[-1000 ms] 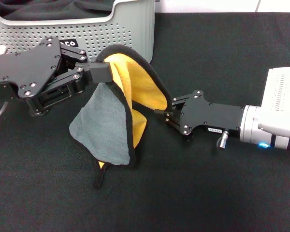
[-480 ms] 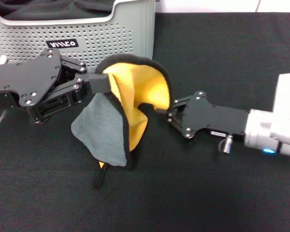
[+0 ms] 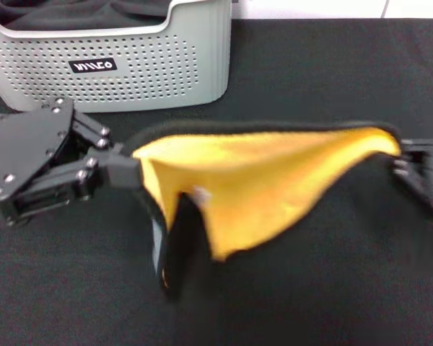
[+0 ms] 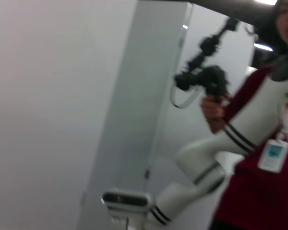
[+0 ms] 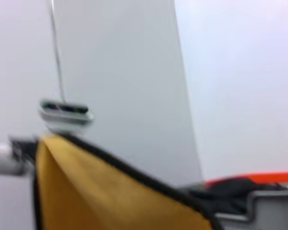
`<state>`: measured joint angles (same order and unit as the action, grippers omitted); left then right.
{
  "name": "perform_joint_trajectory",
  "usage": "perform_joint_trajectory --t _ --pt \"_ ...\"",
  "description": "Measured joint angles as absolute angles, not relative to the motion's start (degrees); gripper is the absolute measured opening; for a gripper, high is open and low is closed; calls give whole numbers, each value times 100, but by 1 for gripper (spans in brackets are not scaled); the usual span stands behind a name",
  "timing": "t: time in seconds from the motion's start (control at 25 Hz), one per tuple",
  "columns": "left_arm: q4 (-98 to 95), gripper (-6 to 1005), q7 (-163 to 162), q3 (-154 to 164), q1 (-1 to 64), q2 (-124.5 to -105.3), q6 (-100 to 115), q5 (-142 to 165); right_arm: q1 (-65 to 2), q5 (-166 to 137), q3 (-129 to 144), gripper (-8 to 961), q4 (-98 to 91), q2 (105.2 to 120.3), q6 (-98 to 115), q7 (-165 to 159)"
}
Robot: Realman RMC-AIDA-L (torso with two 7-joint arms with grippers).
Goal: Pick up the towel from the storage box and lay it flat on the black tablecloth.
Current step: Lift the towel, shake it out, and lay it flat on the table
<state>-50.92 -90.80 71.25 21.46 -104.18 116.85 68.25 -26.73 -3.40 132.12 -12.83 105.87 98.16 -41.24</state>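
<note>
The towel point(image 3: 260, 176) hangs stretched wide between my two grippers above the black tablecloth point(image 3: 332, 79), yellow-orange side facing me, black edging along its top; a lower corner droops at the left. My left gripper point(image 3: 126, 173) is shut on the towel's left corner. My right gripper point(image 3: 404, 160) is shut on its right corner at the right edge of the head view. The right wrist view shows the towel's yellow side point(image 5: 101, 191). The light grey storage box point(image 3: 130, 61) stands at the back left, behind the left gripper.
A dark cloth point(image 3: 79, 11) lies inside the storage box. The left wrist view shows a wall and a person point(image 4: 259, 158) holding a black jointed control arm.
My grippers have moved apart, the right one far to the right and the left one left and toward me. The towel went from a folded bunch to a wide taut span.
</note>
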Motion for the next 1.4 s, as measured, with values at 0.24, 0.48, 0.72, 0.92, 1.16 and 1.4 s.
perform_joint_trajectory --t 0.24,0.48,0.72,0.92,1.16,1.4 --pt "-5846 9 -9519 7899 2151 -10028 11692 6590 -2458 -657 13222 12 -905 10235 11761 -4831" --pt "-5891 9 -9784 7954 2156 -9841 11685 6610 -2560 -964 13205 12 -614 10340 12221 -5475" --pt "-4597 10 -9436 5673 2597 -10392 11614 8974 -3190 -1028 13152 12 -442 10540 10849 -5903" --pt "-4177 10 -8956 4025 3004 -10820 10990 11252 -3820 -1170 13130 12 -378 10685 9418 -6243" --pt "-4153 12 -8885 3932 3021 -10915 10246 11522 -4481 -1198 13163 12 -371 10668 8095 -6418" --pt "-4159 13 -8906 3930 3035 -10979 9629 11473 -5059 -1826 13173 12 -402 10680 7088 -6693"
